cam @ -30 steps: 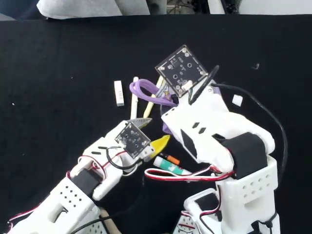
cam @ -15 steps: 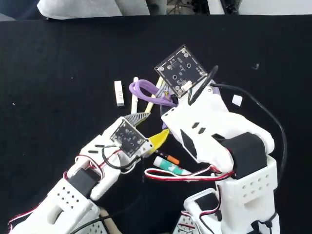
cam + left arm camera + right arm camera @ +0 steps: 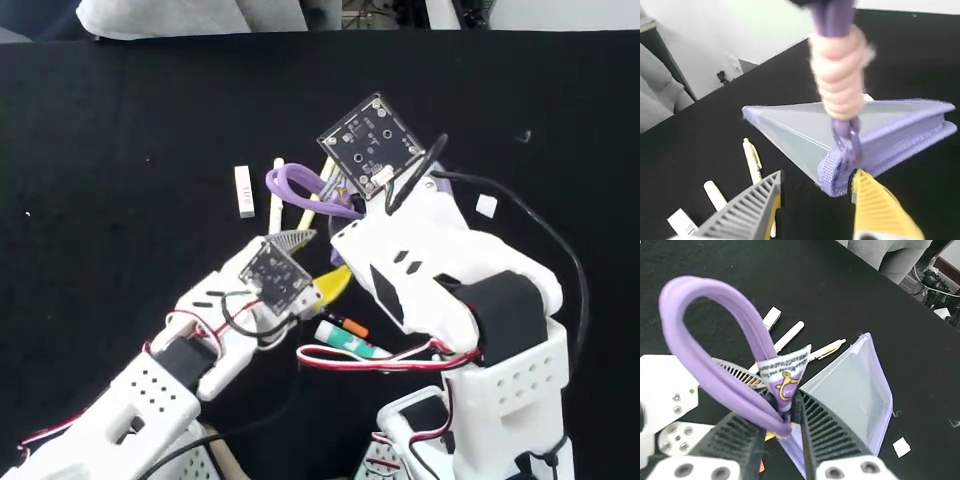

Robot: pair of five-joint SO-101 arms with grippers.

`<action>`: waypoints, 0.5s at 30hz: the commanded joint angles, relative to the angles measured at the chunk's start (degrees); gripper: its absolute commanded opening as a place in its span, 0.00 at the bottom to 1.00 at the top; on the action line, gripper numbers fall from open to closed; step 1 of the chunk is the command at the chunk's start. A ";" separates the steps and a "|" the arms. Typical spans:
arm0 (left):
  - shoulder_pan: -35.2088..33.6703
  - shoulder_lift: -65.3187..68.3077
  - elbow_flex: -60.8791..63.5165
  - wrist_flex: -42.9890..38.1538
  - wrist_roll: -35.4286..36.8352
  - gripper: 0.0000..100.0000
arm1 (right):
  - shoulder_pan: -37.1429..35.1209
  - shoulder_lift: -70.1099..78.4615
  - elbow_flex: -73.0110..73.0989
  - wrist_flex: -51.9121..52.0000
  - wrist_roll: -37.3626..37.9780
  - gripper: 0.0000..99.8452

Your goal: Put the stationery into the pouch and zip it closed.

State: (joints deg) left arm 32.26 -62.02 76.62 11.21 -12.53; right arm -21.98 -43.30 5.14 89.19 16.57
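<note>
My right gripper [image 3: 785,420] is shut on the purple strap [image 3: 715,340] of the pouch [image 3: 850,395], right by its white tag [image 3: 785,375], and holds it up off the table. In the left wrist view the pouch [image 3: 840,135] hangs by a pink coil [image 3: 840,75]. My left gripper [image 3: 815,200] is open, grey and yellow fingers either side of the pouch's lower corner. From above, the left gripper [image 3: 322,258] sits beside the right gripper [image 3: 345,200]. Two pens [image 3: 277,195] [image 3: 310,205] and an eraser [image 3: 244,190] lie behind.
A marker [image 3: 345,335] with an orange cap lies near the left gripper's yellow finger. A small white piece [image 3: 487,206] rests to the right. The black table [image 3: 120,120] spreads out to the left and back. Red and white cables loop by the arm bases.
My left gripper drew back a little to the left, then came forward again toward the pouch's corner. The right arm and strap stayed put.
</note>
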 commanded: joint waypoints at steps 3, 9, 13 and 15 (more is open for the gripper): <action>-0.66 0.97 -4.62 -1.76 0.44 0.23 | 0.53 -1.19 -0.92 0.26 0.35 0.01; -0.57 1.41 -5.49 -1.76 0.44 0.22 | 0.53 -1.19 -0.92 0.35 0.35 0.01; -0.13 1.41 -5.49 -1.76 0.09 0.11 | 0.53 -1.19 -0.92 0.35 0.35 0.01; -0.13 1.49 -5.49 -1.76 0.09 0.07 | 0.53 -1.19 -0.92 0.35 0.35 0.01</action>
State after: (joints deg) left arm 32.26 -60.62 75.03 10.51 -12.53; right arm -21.98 -43.30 5.14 89.19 16.57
